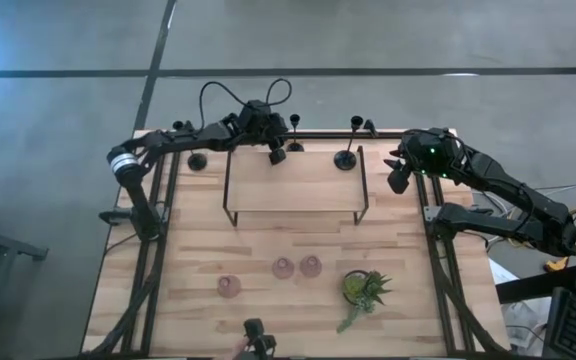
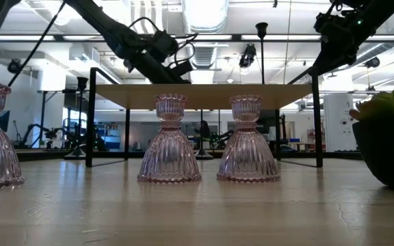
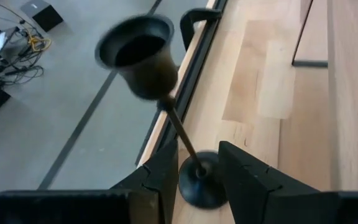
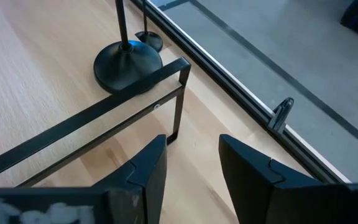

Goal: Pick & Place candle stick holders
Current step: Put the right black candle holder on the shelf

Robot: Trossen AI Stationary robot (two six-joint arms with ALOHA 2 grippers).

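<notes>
One black candle stick holder [image 3: 166,106] stands on its disc base [image 3: 201,186] on the table behind the wooden shelf [image 1: 293,180], near the far edge. My left gripper [image 1: 276,152] is open, its fingers still short of the stem, not touching it. A second black holder [image 1: 346,157] stands on the shelf's far right part, a third [image 1: 197,161] on the table left of the shelf. Three pink glass holders [image 1: 229,287] [image 1: 283,267] [image 1: 311,266] stand near the front. My right gripper [image 1: 398,180] is open and empty at the shelf's right end.
A green potted plant [image 1: 365,288] stands at the front right, next to the pink holders. The shelf's black metal frame [image 4: 104,118] runs just ahead of my right gripper. A black rail [image 3: 194,68] lines the table's far edge beside the holder.
</notes>
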